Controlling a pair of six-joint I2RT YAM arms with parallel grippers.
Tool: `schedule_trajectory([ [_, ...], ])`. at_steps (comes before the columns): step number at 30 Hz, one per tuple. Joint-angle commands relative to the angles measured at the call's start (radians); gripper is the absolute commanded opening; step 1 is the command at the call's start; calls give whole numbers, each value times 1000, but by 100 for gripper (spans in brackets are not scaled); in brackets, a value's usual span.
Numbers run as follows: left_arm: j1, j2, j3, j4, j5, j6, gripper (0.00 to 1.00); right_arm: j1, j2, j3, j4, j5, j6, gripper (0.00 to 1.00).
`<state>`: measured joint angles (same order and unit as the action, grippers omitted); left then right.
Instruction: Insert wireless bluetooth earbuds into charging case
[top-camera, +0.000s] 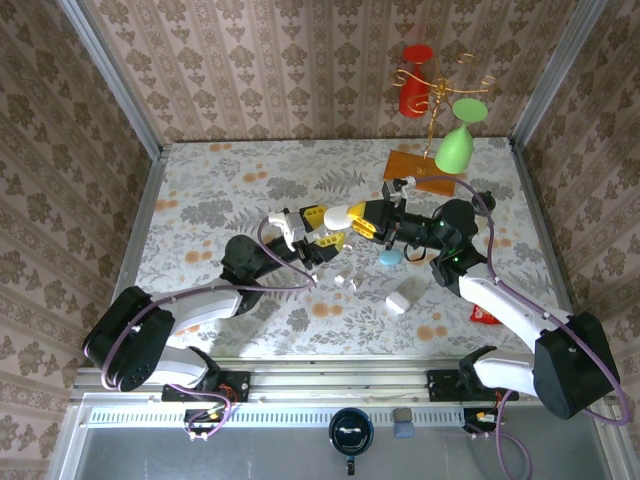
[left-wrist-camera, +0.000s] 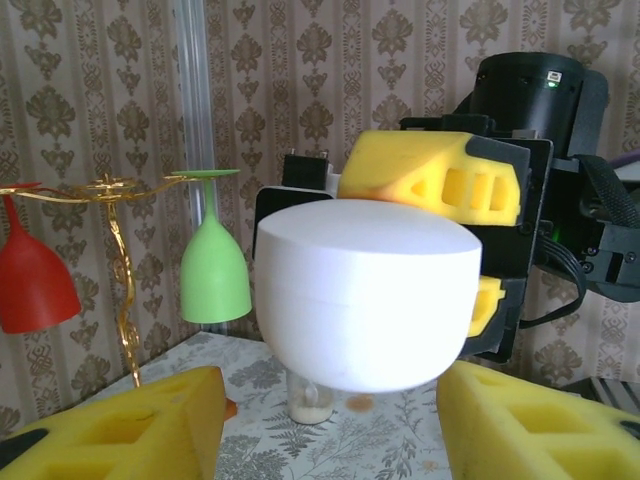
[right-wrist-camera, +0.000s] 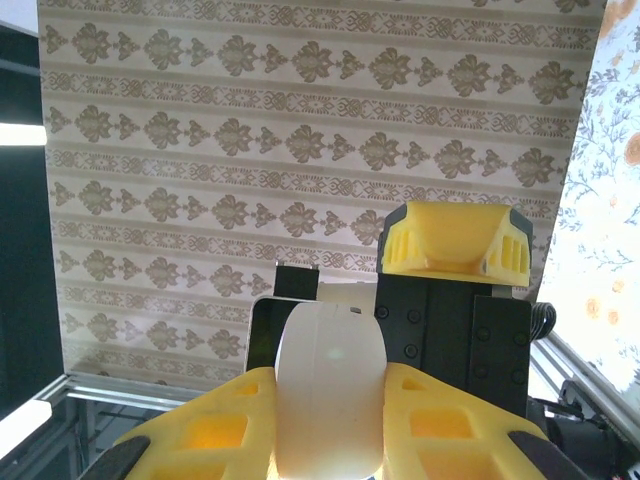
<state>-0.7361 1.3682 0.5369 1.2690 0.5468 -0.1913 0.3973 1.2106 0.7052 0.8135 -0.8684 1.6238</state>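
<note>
Left of centre in the top view, the left gripper (left-wrist-camera: 330, 425) reaches toward the middle of the table. Its own camera shows its yellow fingers spread wide at the two bottom corners, touching nothing. Just ahead of and above them, at frame centre, hangs the white charging case (left-wrist-camera: 365, 290), lifted clear of the table, its lid apparently closed. The right gripper (right-wrist-camera: 330, 425) pinches it across its narrow width, yellow fingers pressed on both flanks. Holding it up with the broad face toward the left arm probably offers the lid seam, so the free fingers can pry it open or steady it. The earbuds (top-camera: 346, 281) lie on the table just below the raised case, at lower centre of the top view, not yet picked up. Right of them sit a pale blue disc (top-camera: 390, 257) and a second white case (top-camera: 399, 300). The glass rack (top-camera: 437, 100) stands at upper right, well apart.
</note>
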Motion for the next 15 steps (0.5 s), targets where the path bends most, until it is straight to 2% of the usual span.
schedule_trajectory([
  [1, -10, 7, 28, 32, 32, 6, 57, -2, -2, 3, 42, -3, 10, 13],
  [15, -17, 3, 38, 32, 38, 32, 56, -5, 0, -4, -14, -9, -12, 12],
])
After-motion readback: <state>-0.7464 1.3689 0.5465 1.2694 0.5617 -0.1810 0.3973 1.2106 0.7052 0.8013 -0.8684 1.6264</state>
